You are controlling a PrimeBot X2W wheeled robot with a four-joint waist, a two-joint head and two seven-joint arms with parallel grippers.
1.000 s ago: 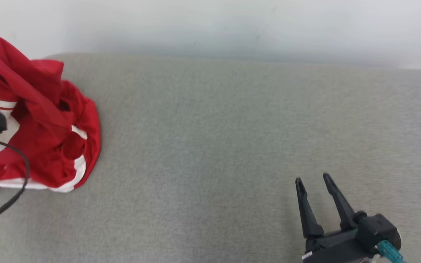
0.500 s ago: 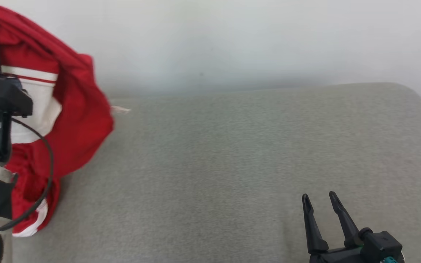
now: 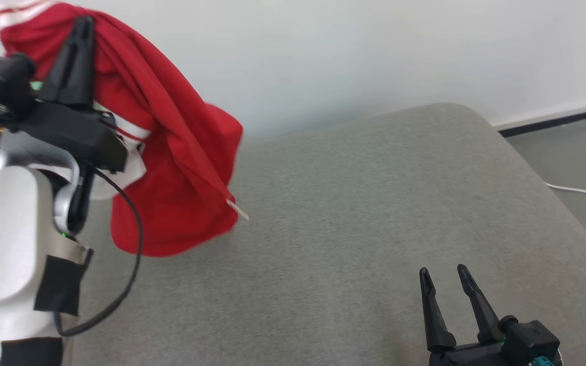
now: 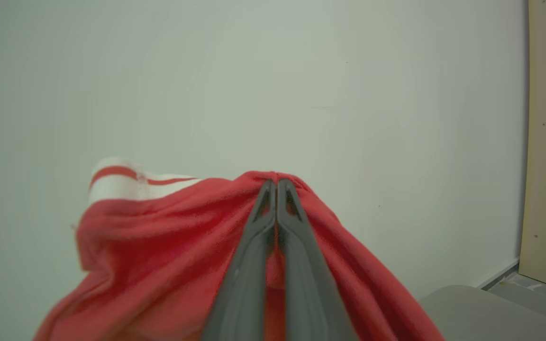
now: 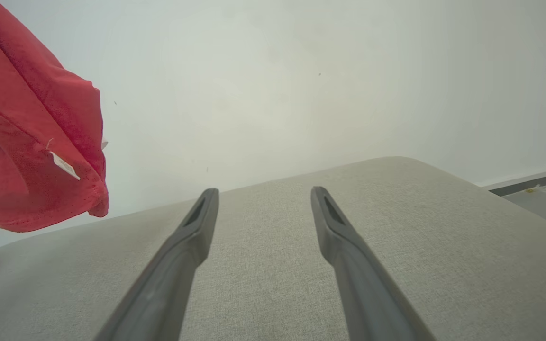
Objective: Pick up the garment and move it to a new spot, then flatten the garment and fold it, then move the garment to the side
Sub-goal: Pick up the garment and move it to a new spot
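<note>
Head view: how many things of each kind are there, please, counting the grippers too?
Garments: 1, the red garment, hanging from the left gripper, which is shut on it.
Grippers: 2, the left gripper and the open right gripper.
Cushions: 1, the grey cushion.
Floor cables: 1, the white cable.
Total: 5.

Head view was aimed forward and down across the grey cushion [image 3: 354,213] toward the wall [image 3: 374,51]. Left wrist view was pointed along the left gripper [image 4: 277,184], close on the red garment [image 4: 159,237]. Right wrist view was set low over the cushion. Garment, cushion, wall were shared by all three.
</note>
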